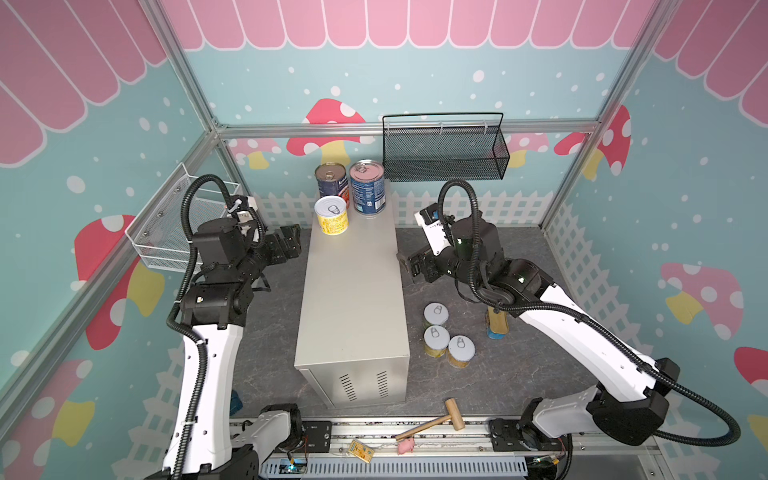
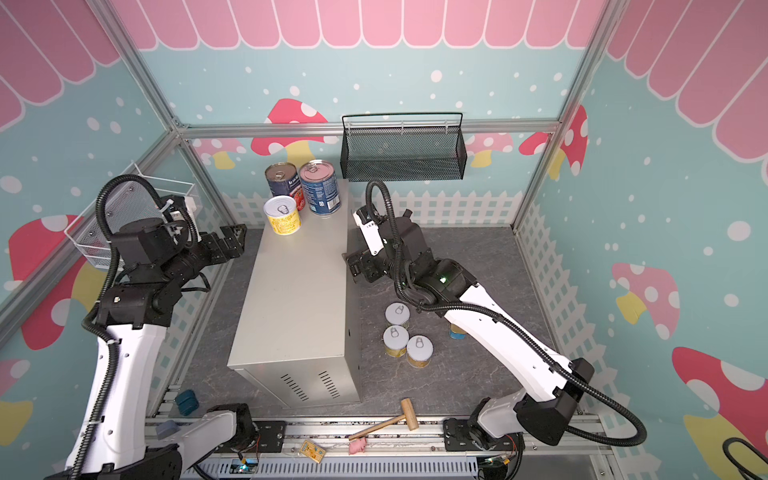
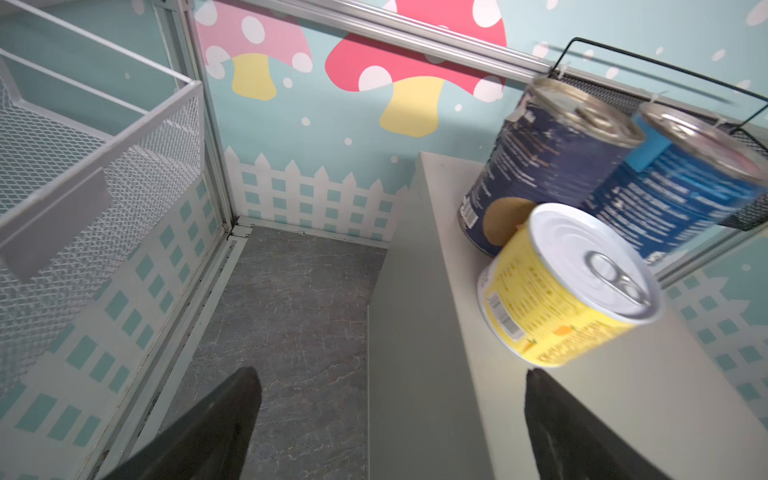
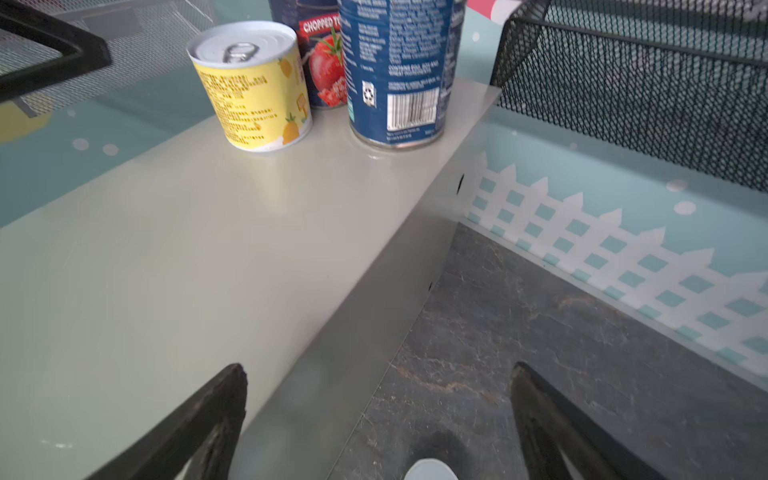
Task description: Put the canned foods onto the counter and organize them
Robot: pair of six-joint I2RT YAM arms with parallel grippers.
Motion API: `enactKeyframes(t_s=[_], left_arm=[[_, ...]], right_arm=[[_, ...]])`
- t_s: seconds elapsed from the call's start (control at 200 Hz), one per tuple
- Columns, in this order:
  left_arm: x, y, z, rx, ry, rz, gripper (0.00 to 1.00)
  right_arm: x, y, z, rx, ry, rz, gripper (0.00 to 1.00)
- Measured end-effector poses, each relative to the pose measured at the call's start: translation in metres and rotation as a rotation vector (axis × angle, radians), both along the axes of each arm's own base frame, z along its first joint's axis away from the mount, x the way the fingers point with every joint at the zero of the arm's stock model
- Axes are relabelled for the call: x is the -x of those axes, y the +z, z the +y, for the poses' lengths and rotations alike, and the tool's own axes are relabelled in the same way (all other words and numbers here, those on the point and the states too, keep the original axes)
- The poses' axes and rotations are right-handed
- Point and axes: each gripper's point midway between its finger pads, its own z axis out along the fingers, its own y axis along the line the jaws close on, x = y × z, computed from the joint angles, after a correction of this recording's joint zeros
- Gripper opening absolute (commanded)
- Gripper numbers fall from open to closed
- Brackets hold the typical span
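Yellow can (image 3: 569,286) on counter (image 3: 453,270), beyond left fingers (image 3: 573,436)

three cans (image 1: 331,214) stand on counter (image 1: 353,291); seemingly four tins (image 1: 436,338) beside.

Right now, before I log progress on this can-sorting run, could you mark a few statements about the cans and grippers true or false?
1. Three cans stand on the counter: two tall blue cans and one yellow can. True.
2. The left gripper holds the yellow can. False: it is open and empty, beside the counter.
3. Three short cans stand on the floor to the right of the counter. True.
4. The wooden mallet lies on the counter. False: it lies at the front edge, by the rail.
5. The right gripper is shut on the SPAM tin. False: it is open, and the tin sits on the floor under that arm.
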Motion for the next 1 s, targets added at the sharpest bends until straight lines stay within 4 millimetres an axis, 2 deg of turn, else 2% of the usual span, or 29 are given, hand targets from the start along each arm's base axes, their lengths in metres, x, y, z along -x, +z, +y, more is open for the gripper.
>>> enactKeyframes(t_s=[0.275,0.495,0.65,0.87,0.996], left_arm=[[0.049,0.011,-0.044,-0.032,-0.168,-0.021,0.99],[0.078,0.013,-0.08,-0.021,-0.348,0.008,0.99],[0.092,0.014,-0.103,0.0,-0.463,0.04,0.99],[0.106,0.004,-0.13,-0.005,-0.582,0.087,0.99],[0.111,0.001,-0.138,-0.025,-0.616,0.092,0.99]], right_arm=[[0.012,-0.014,-0.043,-0.018,-0.141,0.02,0.99],[0.013,-0.048,-0.088,-0.01,-0.276,0.084,0.99],[0.015,-0.093,-0.104,0.019,-0.327,0.173,0.99],[0.035,-0.194,-0.112,0.125,-0.334,0.362,0.99],[0.041,-0.232,-0.108,0.139,-0.318,0.44,0.98]])
